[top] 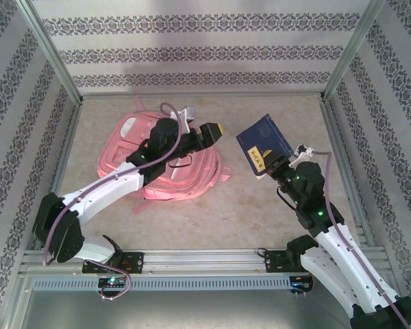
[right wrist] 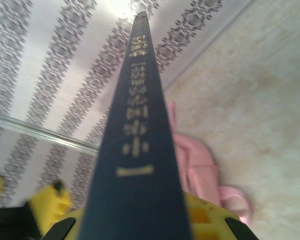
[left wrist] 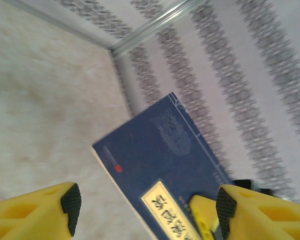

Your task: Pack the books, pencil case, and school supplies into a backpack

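Closest to the lens, the left fingers (left wrist: 45, 210) stand spread with nothing between their black pads. From above they (top: 211, 130) hover over the upper right part of the pink backpack (top: 195, 177), aimed to the right at the navy book (left wrist: 160, 160). The backpack lies flat on the left half of the bench (top: 246, 205). I cannot tell whether its mouth is open, because the left arm covers that part.

To its right, well apart from it, the navy book (top: 262, 140) is held off the bench. The right fingers (top: 275, 166) are clenched on its near lower end, and in the right wrist view they (right wrist: 205, 220) sit either side of the spine. The book's long axis runs straight out from those fingers toward the far wall, free end leading. The backpack (right wrist: 195, 170) lies to the book's left.

The book probably has to travel left. The right arm carries it, and the left arm is nearer the backpack.
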